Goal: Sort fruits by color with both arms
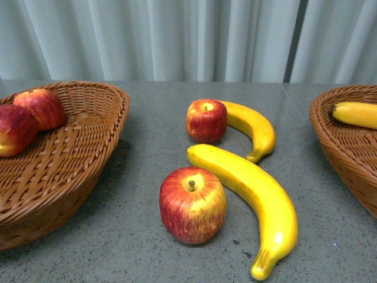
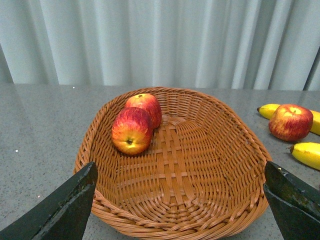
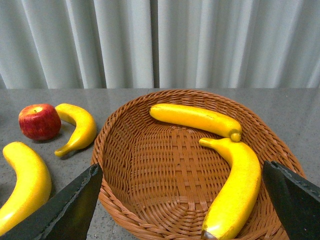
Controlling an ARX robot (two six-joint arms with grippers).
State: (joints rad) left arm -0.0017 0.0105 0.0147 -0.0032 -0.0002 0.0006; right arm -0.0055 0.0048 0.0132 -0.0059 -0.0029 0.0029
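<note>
On the table's middle lie a near red apple (image 1: 192,204), a far red apple (image 1: 206,120), a large banana (image 1: 253,197) and a smaller banana (image 1: 253,128). The left wicker basket (image 1: 88,147) holds two apples (image 1: 40,108) (image 1: 14,129); the left wrist view shows them too (image 2: 132,130) (image 2: 145,107). The right wicker basket (image 3: 130,160) holds two bananas (image 3: 194,119) (image 3: 237,187). My left gripper (image 2: 180,210) hangs open over the left basket's near rim, empty. My right gripper (image 3: 182,210) hangs open over the right basket's near rim, empty. Neither arm shows in the front view.
A pale pleated curtain (image 1: 188,35) closes off the back of the grey table (image 1: 147,253). The right basket (image 1: 347,147) is cut by the front view's right edge, with one banana (image 1: 355,114) showing in it.
</note>
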